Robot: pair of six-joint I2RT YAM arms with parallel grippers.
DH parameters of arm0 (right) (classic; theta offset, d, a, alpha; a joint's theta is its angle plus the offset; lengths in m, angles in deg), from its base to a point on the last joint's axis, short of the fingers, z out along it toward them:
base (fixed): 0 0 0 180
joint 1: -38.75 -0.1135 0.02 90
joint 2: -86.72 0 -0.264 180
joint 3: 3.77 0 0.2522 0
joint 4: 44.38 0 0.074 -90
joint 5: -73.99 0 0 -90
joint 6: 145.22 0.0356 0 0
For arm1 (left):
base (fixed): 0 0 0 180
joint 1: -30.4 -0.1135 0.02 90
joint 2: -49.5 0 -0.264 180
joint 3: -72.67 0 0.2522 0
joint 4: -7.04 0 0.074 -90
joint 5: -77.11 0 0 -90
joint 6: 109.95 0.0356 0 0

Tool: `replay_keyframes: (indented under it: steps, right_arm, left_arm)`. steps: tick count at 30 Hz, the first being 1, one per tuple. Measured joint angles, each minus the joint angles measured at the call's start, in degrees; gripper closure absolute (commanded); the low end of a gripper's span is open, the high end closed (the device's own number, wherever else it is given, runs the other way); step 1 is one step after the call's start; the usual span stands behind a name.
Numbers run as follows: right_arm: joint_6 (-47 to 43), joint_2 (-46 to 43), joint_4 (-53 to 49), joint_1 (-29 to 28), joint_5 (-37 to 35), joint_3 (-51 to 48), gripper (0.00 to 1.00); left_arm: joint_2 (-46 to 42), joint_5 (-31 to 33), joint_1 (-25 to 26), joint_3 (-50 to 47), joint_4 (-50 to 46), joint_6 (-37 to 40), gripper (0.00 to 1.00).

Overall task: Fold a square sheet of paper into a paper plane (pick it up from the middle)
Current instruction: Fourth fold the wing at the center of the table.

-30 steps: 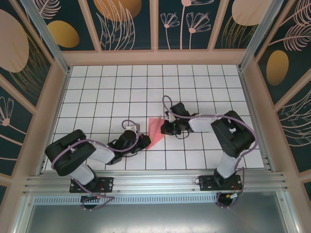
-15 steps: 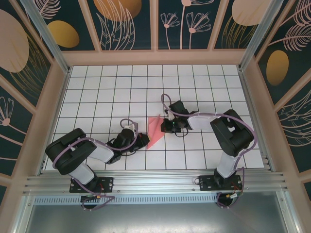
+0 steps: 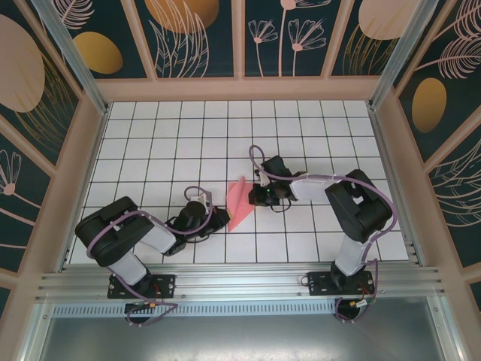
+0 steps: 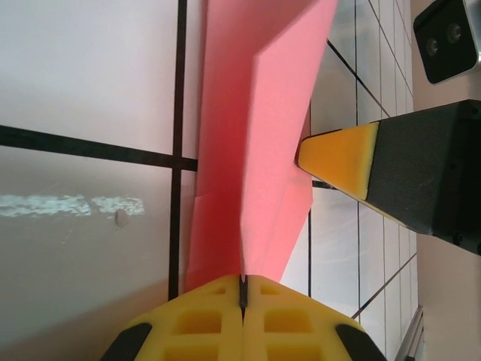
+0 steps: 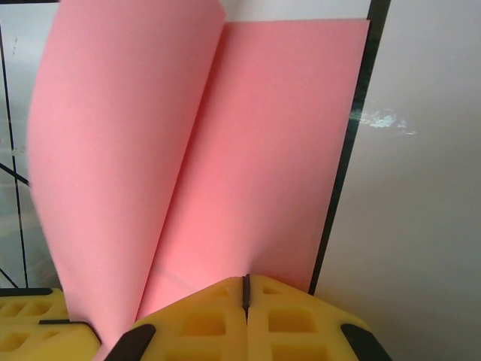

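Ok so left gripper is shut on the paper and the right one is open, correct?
Not quite. The right gripper is shut on the paper too, as the right wrist view shows. The left gripper is shut on it, as you said.

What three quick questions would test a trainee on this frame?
1. True or false: the pink paper lies flat and unfolded on the table.
2. Of the left gripper and the right gripper, which is shut on the paper? A) left alone B) right alone C) both
3. What colour are the finger pads?

Key:
1. False. It is creased, with a flap standing up.
2. C. In each wrist view the pads are closed, with paper coming out between them.
3. Yellow.
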Motion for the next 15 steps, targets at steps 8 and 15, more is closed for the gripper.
replay_keyframes:
  steps: [8,15]
  right_arm:
    - [0.0,0.0,-0.7,0.0,0.0,0.5,0.95]
    - [0.0,0.0,-0.8,0.0,0.0,0.7,0.95]
  left_arm:
    - [0.6,0.1,0.0,0.3,-0.5,-0.1,1.00]
    - [1.0,-0.3,0.0,1.2,-1.1,0.2,1.00]
